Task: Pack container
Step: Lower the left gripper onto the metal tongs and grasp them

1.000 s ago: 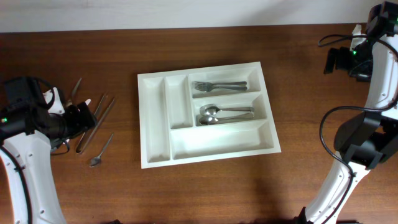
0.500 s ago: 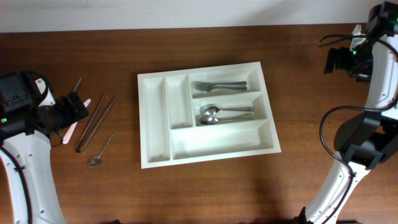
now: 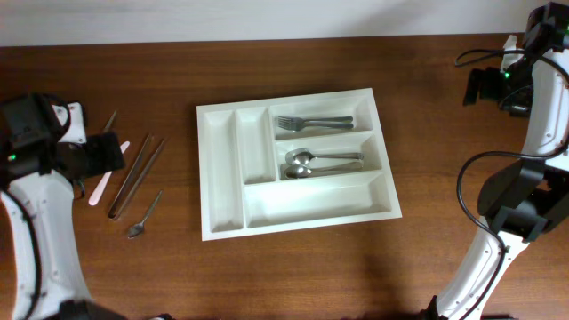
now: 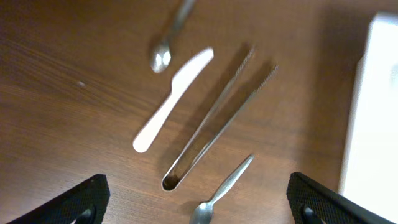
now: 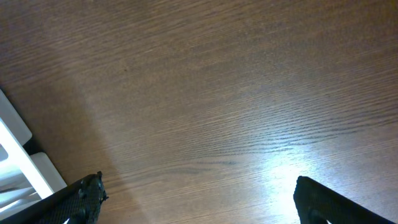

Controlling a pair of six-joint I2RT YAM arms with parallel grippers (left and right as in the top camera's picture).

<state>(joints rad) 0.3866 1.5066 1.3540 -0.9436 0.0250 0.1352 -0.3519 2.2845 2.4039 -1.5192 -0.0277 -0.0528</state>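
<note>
In the middle of the desk (image 3: pixel 293 276), seen from overhead, lies the container (image 3: pixel 220 169), a white tray with forks (image 3: pixel 311 123) in its upper long compartment and spoons (image 3: pixel 322 162) in the one below. Well apart to its left, on bare wood, lie tongs (image 3: pixel 135 176), a white knife (image 3: pixel 104 183) just beside them, a small spoon (image 3: pixel 145 216) nearer the front, and another spoon (image 3: pixel 108 124) farther back. In the left wrist view the left hand (image 4: pixel 198 202) hangs released above this loose cutlery, its fingers spread wide with nothing between them; the container's edge shows at the right. In the right wrist view the right hand (image 5: pixel 199 202) is likewise released, over bare wood, with a white shape (image 5: pixel 18 162) that cannot be made out at the lower left.
</note>
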